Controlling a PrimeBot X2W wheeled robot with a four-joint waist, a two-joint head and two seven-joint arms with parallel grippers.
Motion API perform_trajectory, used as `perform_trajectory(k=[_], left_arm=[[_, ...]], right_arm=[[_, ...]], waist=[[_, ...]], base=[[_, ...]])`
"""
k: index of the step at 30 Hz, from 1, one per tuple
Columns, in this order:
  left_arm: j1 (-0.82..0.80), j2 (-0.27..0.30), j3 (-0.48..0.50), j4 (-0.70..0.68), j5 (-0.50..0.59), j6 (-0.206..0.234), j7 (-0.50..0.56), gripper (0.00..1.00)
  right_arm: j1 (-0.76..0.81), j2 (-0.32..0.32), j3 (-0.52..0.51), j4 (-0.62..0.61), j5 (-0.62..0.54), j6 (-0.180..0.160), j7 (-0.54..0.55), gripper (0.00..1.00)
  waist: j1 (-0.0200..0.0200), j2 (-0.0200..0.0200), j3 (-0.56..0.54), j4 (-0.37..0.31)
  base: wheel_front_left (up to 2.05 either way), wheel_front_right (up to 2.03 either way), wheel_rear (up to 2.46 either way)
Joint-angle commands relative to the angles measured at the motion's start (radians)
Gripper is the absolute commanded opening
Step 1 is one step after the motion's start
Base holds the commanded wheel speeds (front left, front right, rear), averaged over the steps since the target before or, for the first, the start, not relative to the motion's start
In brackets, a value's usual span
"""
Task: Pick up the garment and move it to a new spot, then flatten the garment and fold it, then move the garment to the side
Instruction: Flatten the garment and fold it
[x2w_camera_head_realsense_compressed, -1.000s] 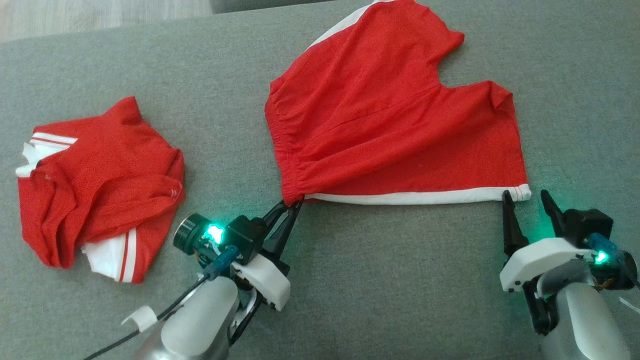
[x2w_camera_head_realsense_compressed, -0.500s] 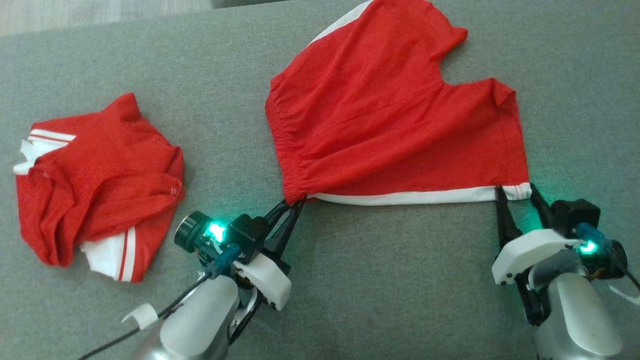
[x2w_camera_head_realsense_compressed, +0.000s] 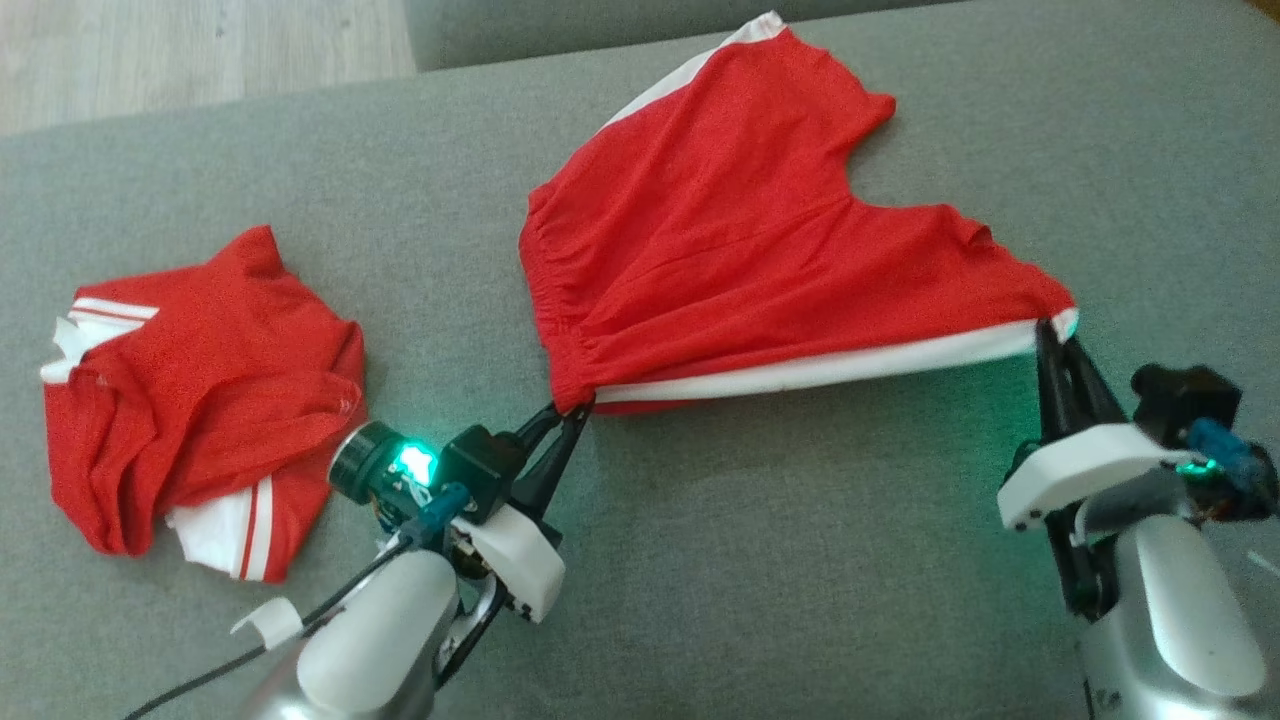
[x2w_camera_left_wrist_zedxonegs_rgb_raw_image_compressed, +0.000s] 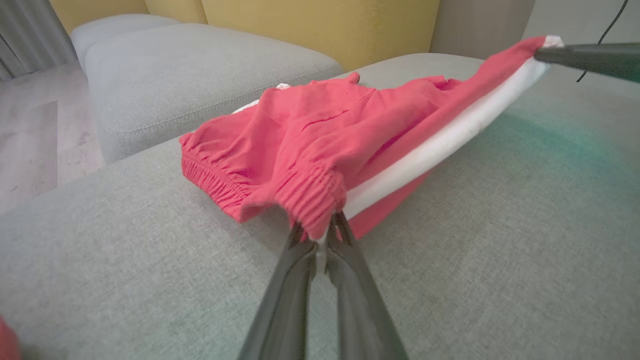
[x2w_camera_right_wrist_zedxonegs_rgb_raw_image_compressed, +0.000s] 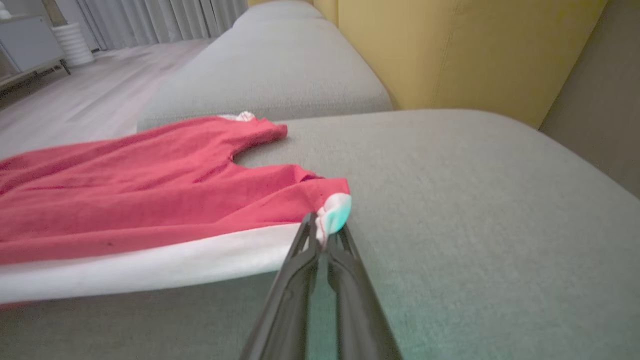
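You have the red shorts with a white side stripe (x2w_camera_head_realsense_compressed: 740, 260) spread over the far half of the grey fabric sofa cushion (x2w_camera_head_realsense_compressed: 800, 570), one leg tip close to the cushion's back edge. Your left gripper (x2w_camera_head_realsense_compressed: 573, 408) pinches the elastic waistband corner. Your right gripper (x2w_camera_head_realsense_compressed: 1052, 335) pinches the white hem corner, holding the striped edge taut above the cushion. Open fabric runs along the cushion's near side. A crumpled red and white garment (x2w_camera_head_realsense_compressed: 200, 400) lies toward the cushion's left edge, well apart.

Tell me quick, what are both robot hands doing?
Left gripper: shut on the red fabric shorts, at the waistband.
Right gripper: shut on their white-striped corner.
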Motion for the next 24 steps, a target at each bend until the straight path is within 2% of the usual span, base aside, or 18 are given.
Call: perform_trajectory(k=[1, 7, 12, 17, 20, 24], left_arm=[[-0.049, 0.036, 0.032, -0.038, 0.001, 0.005, 0.009, 0.00], [-0.131, 0.083, 0.025, -0.097, 0.012, -0.022, 0.078, 0.00], [-0.288, 0.140, 0.029, -0.141, 0.014, -0.056, 0.169, 0.00], [-0.470, 0.183, 0.017, -0.137, -0.010, -0.075, 0.253, 0.00], [-0.560, 0.195, 0.020, -0.116, -0.045, -0.078, 0.268, 0.00], [-0.608, 0.205, 0.017, -0.103, -0.072, -0.078, 0.271, 0.00]], right_arm=[[-0.016, -0.005, 0.021, -0.070, 0.011, 0.007, 0.004, 0.00], [-0.061, -0.005, 0.039, -0.215, 0.042, 0.007, 0.070, 0.00], [-0.157, -0.009, 0.069, -0.298, 0.072, 0.007, 0.143, 0.00], [-0.296, -0.037, 0.096, -0.313, 0.115, 0.007, 0.183, 0.00], [-0.375, -0.043, 0.081, -0.309, 0.123, 0.007, 0.167, 0.00], [-0.404, -0.047, 0.085, -0.306, 0.121, 0.007, 0.173, 0.00]], waist=[[0.0001, 0.0000, -0.020, -0.008], [0.0001, 0.0000, -0.056, -0.013], [0.0001, 0.0000, -0.088, -0.009], [0.0001, 0.0000, -0.128, -0.008], [0.0001, 0.0000, -0.153, -0.010], [0.0001, 0.0000, -0.178, -0.010]], base=[[0.00, 0.00, 0.00], [0.00, 0.00, 0.00], [0.00, 0.00, 0.00], [0.00, 0.00, 0.00], [0.00, 0.00, 0.00], [0.00, 0.00, 0.00]])
